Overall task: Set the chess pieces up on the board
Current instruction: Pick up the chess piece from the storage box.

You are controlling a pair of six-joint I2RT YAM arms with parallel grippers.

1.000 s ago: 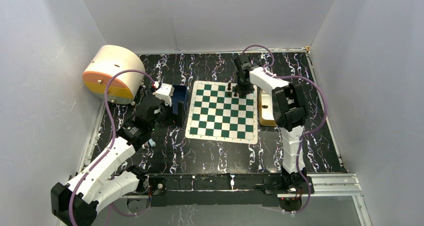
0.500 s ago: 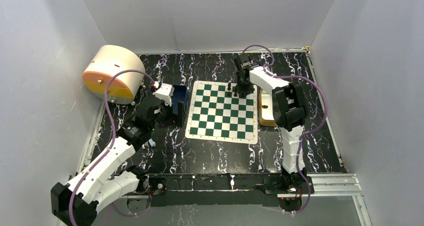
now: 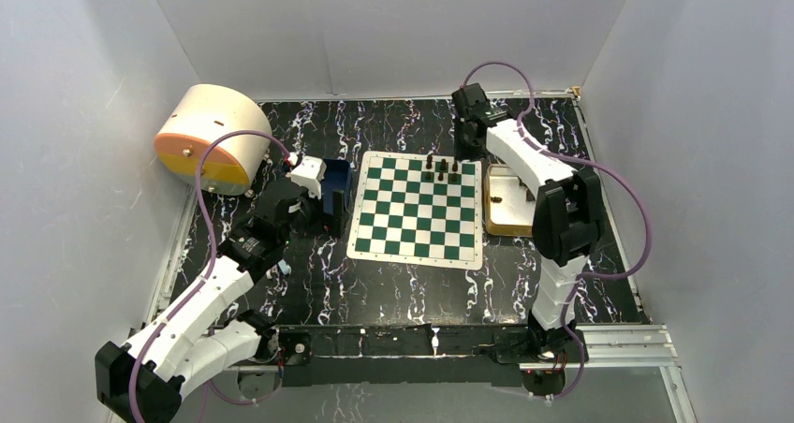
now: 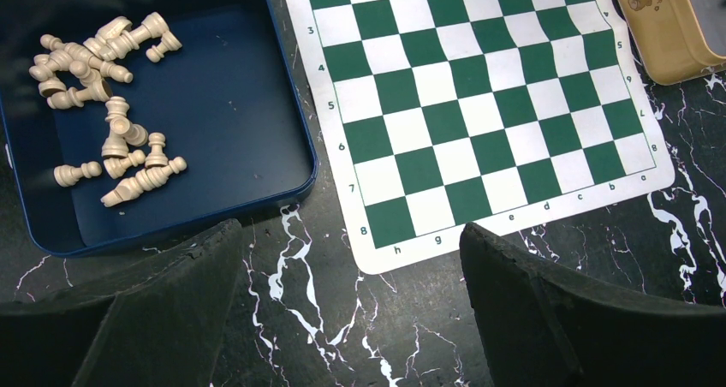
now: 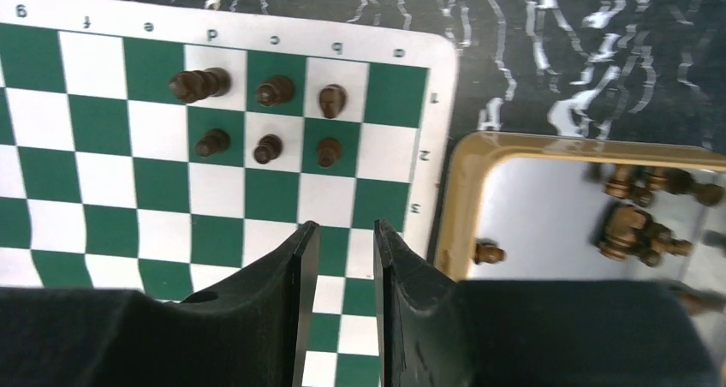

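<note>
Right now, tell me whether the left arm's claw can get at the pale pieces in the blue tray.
Probably yes. The left claw hangs wide open close to the blue tray, whose pale pieces lie loose and uncovered. Only the tray's low wall stands between them.

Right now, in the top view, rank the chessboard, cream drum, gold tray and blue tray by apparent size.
1. chessboard
2. cream drum
3. gold tray and blue tray: unranked, since the arms cover part of each.

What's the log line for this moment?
left gripper open | right gripper empty | six dark brown chess pieces on green-and-white checked board
</note>
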